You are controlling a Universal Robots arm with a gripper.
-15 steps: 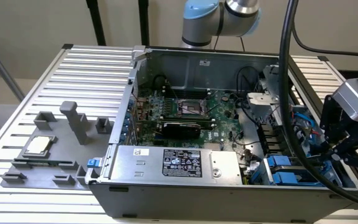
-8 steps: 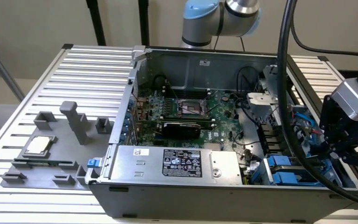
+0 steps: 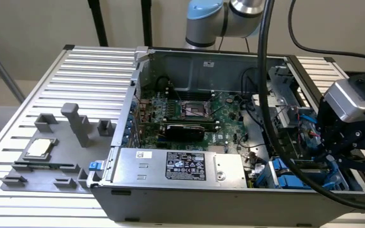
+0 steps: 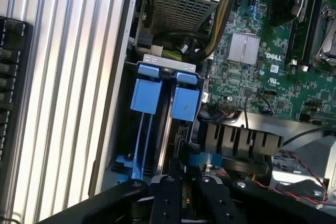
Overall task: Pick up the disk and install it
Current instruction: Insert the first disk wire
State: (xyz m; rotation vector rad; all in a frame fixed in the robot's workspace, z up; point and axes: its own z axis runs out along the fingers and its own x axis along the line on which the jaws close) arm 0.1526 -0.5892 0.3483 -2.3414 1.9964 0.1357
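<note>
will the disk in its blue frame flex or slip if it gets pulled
Probably rigid: the disk sits edge-on, with metal between blue plastic tabs. The smooth tabs may be slippery and could bend. It likely won't roll, being flat-sided.

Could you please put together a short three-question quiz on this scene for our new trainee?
1. True or false: the computer case is closed, with its side panel fitted.
2. Which is the gripper nearest to? A) the grey fixture tray B) the blue drive carriers C) the CPU socket
3. What colour is the motherboard?

Key: 1 false, the case lies open; 2 B; 3 green.
</note>
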